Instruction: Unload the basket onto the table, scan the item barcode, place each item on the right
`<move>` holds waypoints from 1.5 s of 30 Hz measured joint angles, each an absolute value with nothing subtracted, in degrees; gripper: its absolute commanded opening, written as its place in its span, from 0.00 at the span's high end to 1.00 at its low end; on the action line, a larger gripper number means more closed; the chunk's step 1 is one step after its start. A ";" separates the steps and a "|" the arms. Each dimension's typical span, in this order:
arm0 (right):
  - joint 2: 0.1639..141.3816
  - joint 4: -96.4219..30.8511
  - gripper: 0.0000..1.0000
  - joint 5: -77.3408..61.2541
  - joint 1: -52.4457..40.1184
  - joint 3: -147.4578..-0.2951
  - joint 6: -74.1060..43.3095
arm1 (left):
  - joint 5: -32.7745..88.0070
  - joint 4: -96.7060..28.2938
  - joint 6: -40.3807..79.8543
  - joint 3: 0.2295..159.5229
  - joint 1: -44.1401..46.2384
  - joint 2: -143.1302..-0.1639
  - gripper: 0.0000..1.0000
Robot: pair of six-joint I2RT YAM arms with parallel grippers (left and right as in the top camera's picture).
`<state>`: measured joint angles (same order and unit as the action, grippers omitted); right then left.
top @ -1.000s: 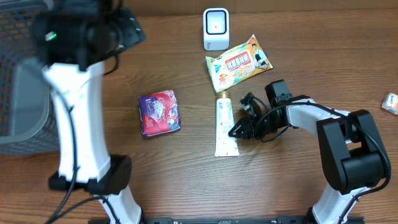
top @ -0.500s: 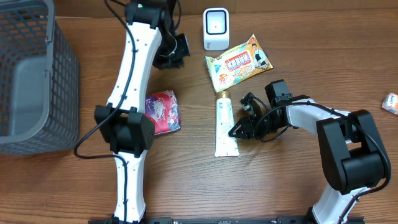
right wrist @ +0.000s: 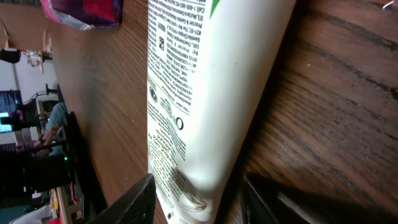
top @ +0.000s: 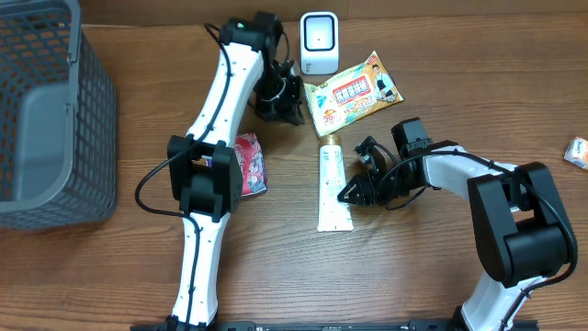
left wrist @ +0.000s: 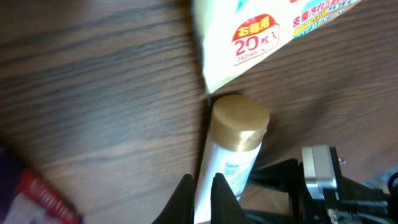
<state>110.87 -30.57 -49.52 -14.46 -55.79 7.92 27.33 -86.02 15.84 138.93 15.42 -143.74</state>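
A white tube with a gold cap lies lengthwise on the wooden table, below the white scanner. My right gripper comes in low from the right and is part open around the tube. One of its fingers stands on each side of the flat, creased end. Small print covers the tube's face; no barcode can be made out. My left gripper hangs shut and empty between the scanner and the tube's cap, and its tips point down at the tube.
A yellow wipes packet lies just above the tube's cap. A purple-red packet lies left of the tube, partly under the left arm. A grey basket stands at the far left. A small item lies at the right edge.
The left arm has swung from over the basket to the middle of the table beside the scanner, and its jaws have closed. The right gripper and the tube have not moved.
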 measured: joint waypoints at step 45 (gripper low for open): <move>110.76 -30.59 0.28 -53.82 -14.44 -55.88 5.87 | 31.92 -61.21 17.78 118.87 21.56 -143.50 0.96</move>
<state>110.76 -30.59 -53.82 -14.44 -55.88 5.87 31.92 -61.21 17.78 118.87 21.56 -143.50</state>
